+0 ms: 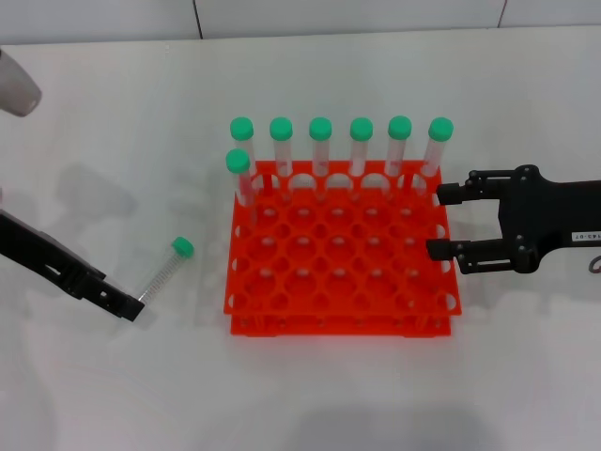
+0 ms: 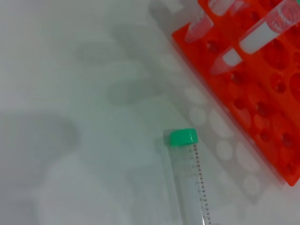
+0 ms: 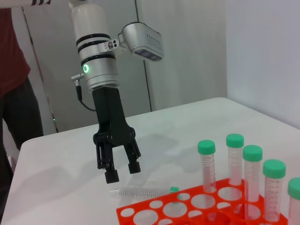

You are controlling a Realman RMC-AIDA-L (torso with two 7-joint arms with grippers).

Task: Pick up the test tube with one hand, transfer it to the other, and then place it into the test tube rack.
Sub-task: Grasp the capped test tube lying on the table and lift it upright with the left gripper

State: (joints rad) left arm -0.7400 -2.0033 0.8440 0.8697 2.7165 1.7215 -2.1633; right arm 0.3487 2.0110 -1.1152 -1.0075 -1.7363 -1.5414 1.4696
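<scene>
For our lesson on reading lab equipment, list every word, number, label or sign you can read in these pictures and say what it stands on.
Nothing reads clearly.
White printed label on the black right gripper: too small to read.
Black graduation marks along the loose clear plastic test tube with green cap: ticks only, digits blurred.
Red print on the clear tubes standing in the orange-red plastic rack: blurred.
Black left gripper: only a green ring light on its wrist, no text.
</scene>
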